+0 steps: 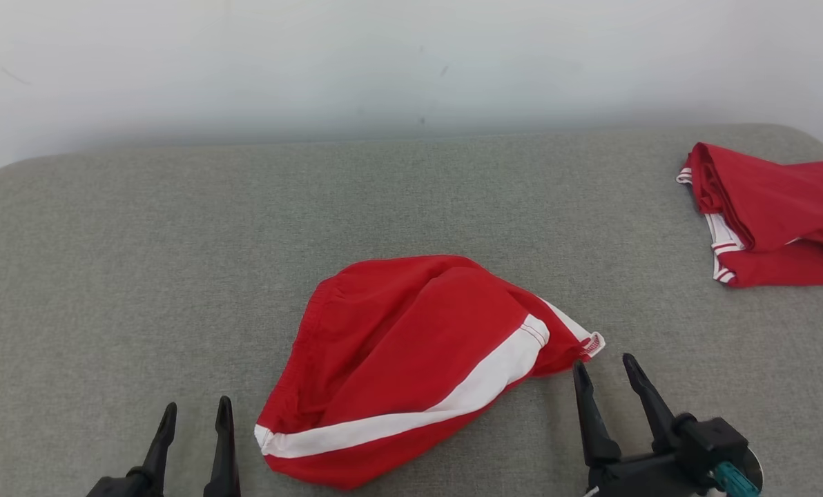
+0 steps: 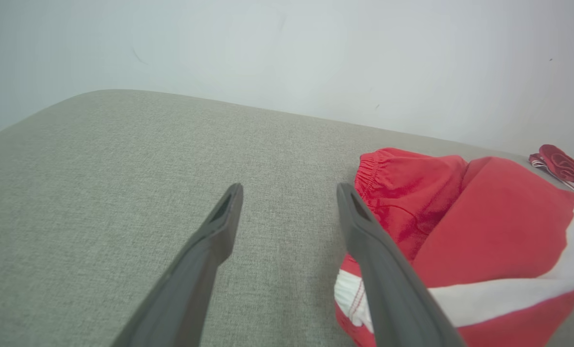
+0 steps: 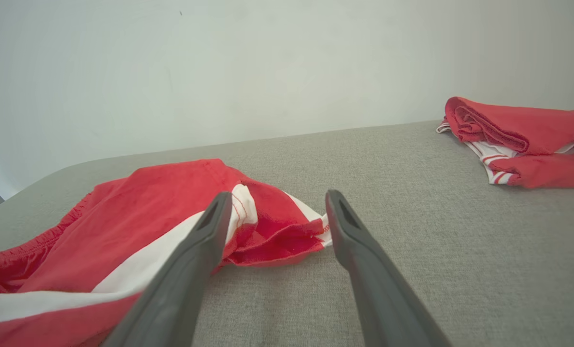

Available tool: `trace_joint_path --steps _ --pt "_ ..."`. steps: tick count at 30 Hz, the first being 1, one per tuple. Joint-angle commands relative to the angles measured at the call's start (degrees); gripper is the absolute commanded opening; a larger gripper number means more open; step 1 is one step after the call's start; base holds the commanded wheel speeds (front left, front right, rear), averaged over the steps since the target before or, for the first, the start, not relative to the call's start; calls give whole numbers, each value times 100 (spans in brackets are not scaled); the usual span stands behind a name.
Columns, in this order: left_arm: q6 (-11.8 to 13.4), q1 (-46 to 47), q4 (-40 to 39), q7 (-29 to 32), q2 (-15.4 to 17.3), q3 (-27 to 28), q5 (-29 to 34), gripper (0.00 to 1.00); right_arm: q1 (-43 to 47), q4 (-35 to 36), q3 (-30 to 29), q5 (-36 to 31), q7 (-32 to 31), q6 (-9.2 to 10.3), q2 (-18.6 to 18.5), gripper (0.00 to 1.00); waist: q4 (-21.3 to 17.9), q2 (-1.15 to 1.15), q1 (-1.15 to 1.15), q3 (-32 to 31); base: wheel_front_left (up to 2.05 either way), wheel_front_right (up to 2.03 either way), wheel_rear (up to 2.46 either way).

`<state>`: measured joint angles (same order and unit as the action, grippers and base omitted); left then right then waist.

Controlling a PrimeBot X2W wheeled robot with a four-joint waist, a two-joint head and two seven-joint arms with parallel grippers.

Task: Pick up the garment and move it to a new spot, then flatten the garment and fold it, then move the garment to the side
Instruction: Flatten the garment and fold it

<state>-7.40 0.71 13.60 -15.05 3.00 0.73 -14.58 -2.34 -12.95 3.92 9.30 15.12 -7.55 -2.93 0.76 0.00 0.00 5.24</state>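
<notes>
Head view: garment (image 1: 411, 359) beside right claw (image 1: 603, 362)

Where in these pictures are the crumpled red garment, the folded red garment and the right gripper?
crumpled red garment (image 1: 398, 324), head view, red cloth above the white stripe.
folded red garment (image 1: 777, 207), head view, its top red layer.
right gripper (image 1: 603, 363), head view, midway between its fingertips.

The grey table (image 1: 108, 241) bears red shorts (image 1: 411, 359) between the two pairs of jaws, and a folded red garment (image 1: 777, 214) well beyond the right jaws.
</notes>
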Motion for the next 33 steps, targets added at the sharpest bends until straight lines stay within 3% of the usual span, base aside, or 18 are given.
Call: trace_joint_path --steps 1,8,20,21,22,23,28,33 --pt "-1 -88 -30 -17 -16 14 14 100 -101 -22 15 -51 -2 16 -12 100 35 0 0 -18 0 0 0" --pt "56 -218 -20 -17 -15 74 255 100 -665 -814 305 36 -1 16 -259 100 243 0 0 -54 0 0 0" --pt "135 -185 78 -17 -15 -60 50 100 -1512 -2161 752 413 -1 16 -660 100 747 0 0 21 0 0 0" --pt "141 -185 73 -17 -14 -68 45 100 -1550 -2257 803 464 -1 16 -650 91 772 0 0 21 0 0 0" --pt "159 -190 67 -17 -14 -79 36 100 -1605 -2301 845 494 -1 16 -667 25 795 0 0 22 0 0 0" --pt "168 -195 63 -17 -14 -80 33 100 -1656 -2307 876 530 -1 16 -699 0 811 0 0 22 0 0 0" --pt "207 -304 64 -17 -14 -23 -15 100 -1567 -2205 967 609 -1 16 -710 0 730 0 0 -26 0 0 0" --pt "208 -421 141 -17 -15 4 -89 100 -1297 -1704 1145 506 -1 16 -680 0 388 0 0 -175 0 0 0"
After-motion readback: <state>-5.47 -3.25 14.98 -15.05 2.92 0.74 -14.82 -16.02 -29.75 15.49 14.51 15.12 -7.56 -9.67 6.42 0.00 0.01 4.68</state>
